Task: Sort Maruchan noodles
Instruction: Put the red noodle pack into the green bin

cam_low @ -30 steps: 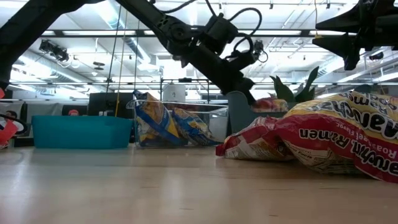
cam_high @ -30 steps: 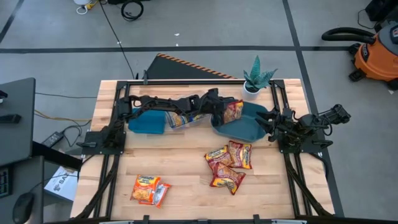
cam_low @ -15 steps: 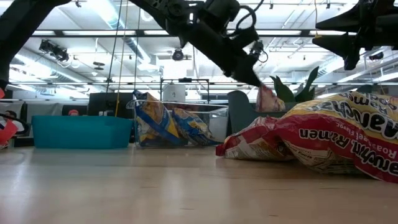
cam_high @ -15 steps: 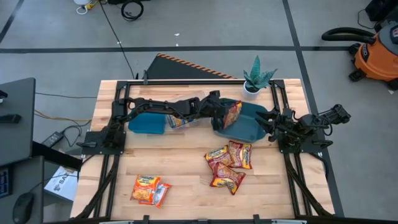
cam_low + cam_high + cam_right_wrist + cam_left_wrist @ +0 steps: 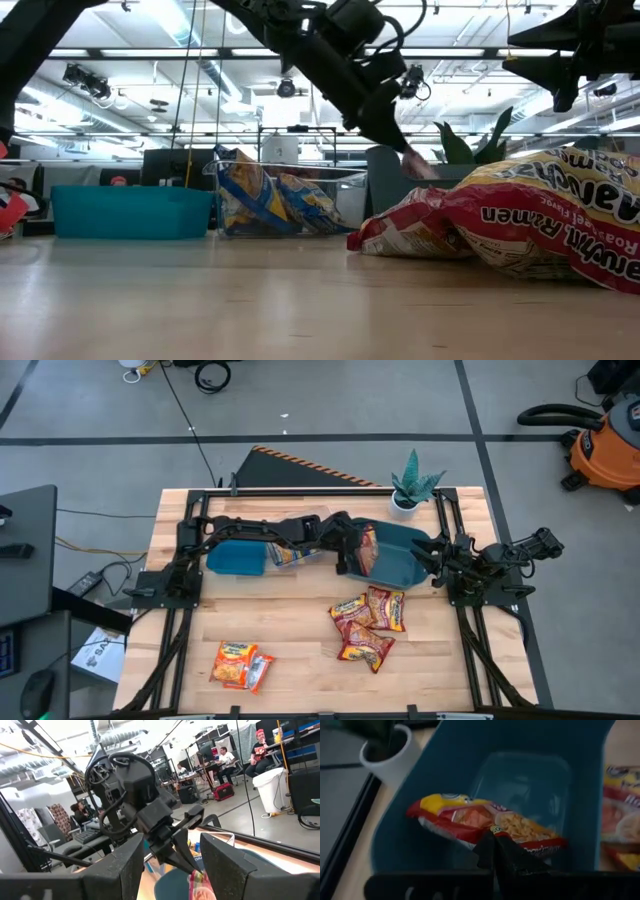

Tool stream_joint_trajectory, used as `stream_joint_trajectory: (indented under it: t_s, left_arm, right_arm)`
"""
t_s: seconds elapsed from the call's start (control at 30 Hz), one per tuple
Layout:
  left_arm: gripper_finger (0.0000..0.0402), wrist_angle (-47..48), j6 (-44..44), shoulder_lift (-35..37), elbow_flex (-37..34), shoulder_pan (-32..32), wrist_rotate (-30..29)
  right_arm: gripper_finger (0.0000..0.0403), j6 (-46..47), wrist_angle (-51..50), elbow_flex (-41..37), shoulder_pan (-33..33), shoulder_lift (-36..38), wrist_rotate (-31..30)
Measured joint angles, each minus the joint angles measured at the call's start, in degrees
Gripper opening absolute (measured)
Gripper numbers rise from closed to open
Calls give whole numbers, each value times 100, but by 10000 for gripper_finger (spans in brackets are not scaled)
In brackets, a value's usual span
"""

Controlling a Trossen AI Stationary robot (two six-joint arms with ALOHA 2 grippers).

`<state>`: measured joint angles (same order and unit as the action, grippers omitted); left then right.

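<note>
My left gripper [image 5: 357,550] reaches across the table over the right teal bin [image 5: 400,565] and is shut on a red-and-yellow Maruchan packet [image 5: 485,822]. The low view shows that gripper [image 5: 398,143] slanting down with the packet [image 5: 418,165] at the bin's rim. My right gripper [image 5: 170,870] waits open at the bin's right side. Three red packets [image 5: 368,622] lie heaped on the table nearer the front. Two orange packets [image 5: 240,665] lie front left. Blue packets [image 5: 290,550] stand in a clear tray. My left gripper pinches the red-and-yellow packet between its two fingers at one long edge, about midway along it [image 5: 496,833]. The fingers slant down from the table's left and lie across the packet. It hangs below the fingertips [image 5: 200,881] over the bin's inside, lifted off the bin floor.
A second teal bin [image 5: 235,557] sits left of the clear tray [image 5: 290,200]. A potted plant [image 5: 410,490] stands at the far edge behind the right bin. Bare wood spans the table's middle and near right. People show in the room beyond the table.
My left gripper has shifted slightly toward the table's near edge over the right bin, staying shut on the red packet. The packet, first showing its broad face from above, now shows narrower and more edge-on.
</note>
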<state>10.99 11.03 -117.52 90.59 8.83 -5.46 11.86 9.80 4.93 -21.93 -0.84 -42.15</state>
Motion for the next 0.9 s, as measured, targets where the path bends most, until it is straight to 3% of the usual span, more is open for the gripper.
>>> stream_joint_trajectory:
  t_s: [0.33, 0.53, 0.7, 0.9]
  left_arm:
    - [10, 599, -43, 167, -7, -270, -102]
    - [74, 886, 77, 225, -7, -468, -470]
    - [125, 888, 765, 395, -4, -661, -481]
    - [129, 992, 1751, 521, 2, -1107, -482]
  right_arm:
    - [199, 0, 0, 0, -1, 0, 4]
    - [199, 0, 0, 0, -1, 0, 4]
    - [199, 0, 3, 0, -2, 0, 2]
    - [199, 0, 94, 0, 0, 2, 4]
